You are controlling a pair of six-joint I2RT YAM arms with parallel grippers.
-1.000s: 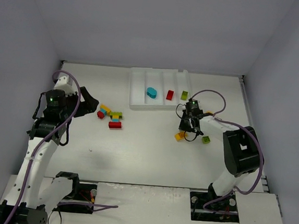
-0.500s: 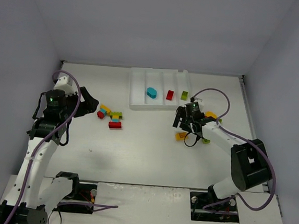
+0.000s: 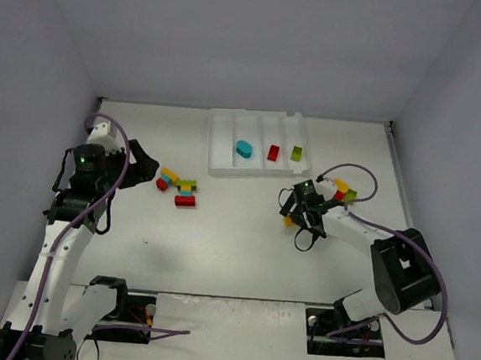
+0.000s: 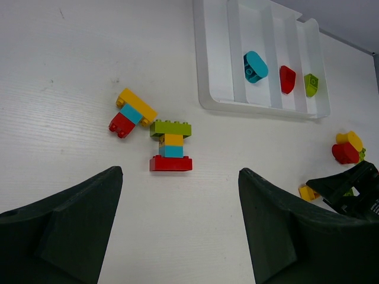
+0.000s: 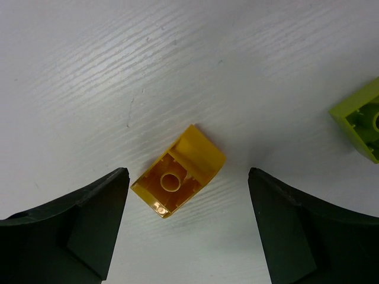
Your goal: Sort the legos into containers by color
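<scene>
Top external view up first. Looking down on a white tray [image 3: 221,145] with a cyan brick [image 3: 244,149] in its second channel from the left, a red brick [image 3: 273,152] in the third and a green brick [image 3: 297,153] in the fourth.

Over to the right gripper [image 5: 185,177] now, just off the tray's near right corner. Spread wide, clamped on nothing, straddling a yellow brick [image 5: 179,171] lying hollow side up on the table [image 5: 89,71]. Clear gaps on both sides, neither finger touching it. Catching a second green brick [image 5: 361,118] just past the right-hand finger too. Spotting a small yellow, red and green cluster [image 3: 341,190] a little further right of that corner.

Switching to the left gripper [image 4: 177,195], well off the tray's near left corner. Wide apart as well, gripping nothing, hanging above the table. Seeing a yellow, cyan and red stack [image 4: 131,111] ahead of it and, just beside that, a taller four-colour stack [image 4: 170,148], both lying near the tray's left end.
</scene>
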